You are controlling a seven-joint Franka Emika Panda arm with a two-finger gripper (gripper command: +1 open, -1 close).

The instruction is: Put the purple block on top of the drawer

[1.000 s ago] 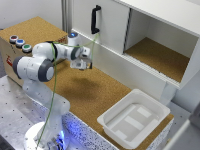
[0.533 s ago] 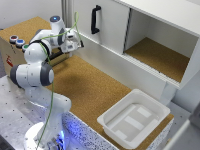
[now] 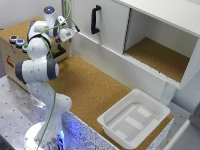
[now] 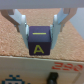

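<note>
The drawer (image 3: 14, 57) is a light wooden box at the exterior view's left, with a cork top (image 3: 20, 26), round coloured buttons (image 3: 17, 42) and a small black handle (image 3: 60, 50). My gripper (image 3: 66, 34) hangs over the drawer's top near its edge. In the wrist view the gripper (image 4: 41, 36) is shut on the purple block (image 4: 41, 46), which bears a yellow "A". The block sits between the fingers (image 4: 21, 27) just above the cork top (image 4: 12, 42). The block is hidden in the exterior view.
A big white cabinet (image 3: 110, 30) with a tall black handle (image 3: 95, 19) and an open compartment (image 3: 160, 57) stands behind. A white tray (image 3: 131, 119) lies on the cork table (image 3: 92, 85) at the front right.
The arm has swung to the exterior view's left and back, carrying the gripper from above the table to above the drawer's top.
</note>
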